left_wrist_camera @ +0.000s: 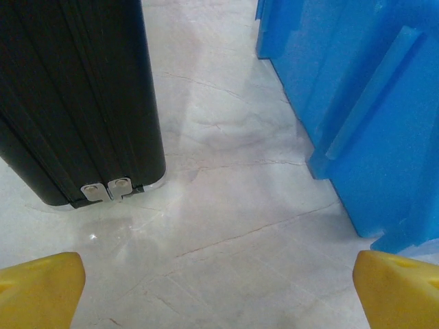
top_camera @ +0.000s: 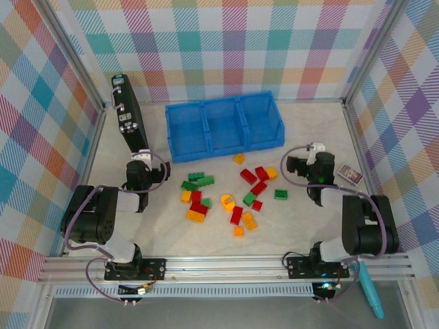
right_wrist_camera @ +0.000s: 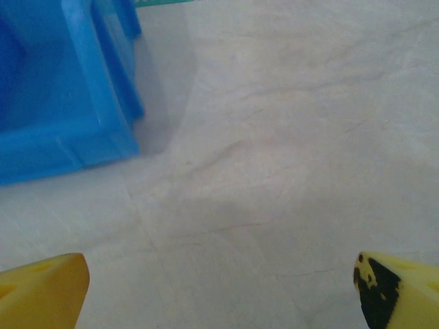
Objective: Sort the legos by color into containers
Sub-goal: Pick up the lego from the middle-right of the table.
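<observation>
Nearest the arm bases, the legos (top_camera: 226,195) lay loose on the pale table (top_camera: 315,130), on the near side of the blue tray (top_camera: 226,152). Red, green and orange-yellow bricks were mixed in one scattered patch, so the sorting looked not yet begun. One orange-yellow brick (top_camera: 239,158) sat closest to the tray's front wall, apart from it.

A little farther, the left gripper (top_camera: 140,157) sat low off the tray's near left corner, jaws spread wide with nothing between them. Its wrist camera showed bare table between a black device (left_wrist_camera: 82,103) and the tray's outer wall. The right gripper (top_camera: 302,163) sat off the tray's near right corner, equally wide and empty, over bare table. Flanking the pile this way probably let each arm reach its own half of the bricks and then the tray.

Farthest, the tray's three compartments stood side by side, open-topped. All three looked empty, with no brick inside any of them.
</observation>
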You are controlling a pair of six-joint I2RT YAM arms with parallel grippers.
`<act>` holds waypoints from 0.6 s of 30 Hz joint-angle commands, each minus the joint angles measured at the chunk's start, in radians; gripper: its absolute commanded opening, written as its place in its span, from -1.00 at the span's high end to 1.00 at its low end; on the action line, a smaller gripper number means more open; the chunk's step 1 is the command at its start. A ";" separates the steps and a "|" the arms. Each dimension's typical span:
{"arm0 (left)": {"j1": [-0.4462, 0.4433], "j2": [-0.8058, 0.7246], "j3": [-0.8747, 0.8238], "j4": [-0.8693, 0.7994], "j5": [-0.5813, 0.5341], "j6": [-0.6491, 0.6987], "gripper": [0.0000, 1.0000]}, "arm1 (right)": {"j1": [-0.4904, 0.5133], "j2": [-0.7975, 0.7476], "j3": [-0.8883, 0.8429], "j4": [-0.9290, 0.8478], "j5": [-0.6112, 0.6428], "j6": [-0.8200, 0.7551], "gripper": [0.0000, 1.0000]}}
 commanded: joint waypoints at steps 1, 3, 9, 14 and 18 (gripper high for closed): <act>0.006 0.011 0.023 0.029 0.020 -0.003 -1.00 | 0.005 -0.097 0.170 -0.366 -0.003 0.149 -0.98; 0.007 0.008 0.019 0.034 0.021 -0.005 -1.00 | 0.007 -0.100 0.242 -0.516 -0.070 0.209 -0.98; 0.015 -0.291 0.352 -0.621 0.221 0.002 -1.00 | 0.011 -0.040 0.384 -0.859 -0.067 0.334 -0.97; -0.069 -0.406 0.811 -1.061 0.138 -0.030 -1.00 | 0.031 -0.071 0.377 -0.938 -0.122 0.385 -0.98; -0.099 -0.347 1.142 -1.367 0.190 0.003 -1.00 | 0.102 -0.096 0.374 -0.996 -0.110 0.414 -1.00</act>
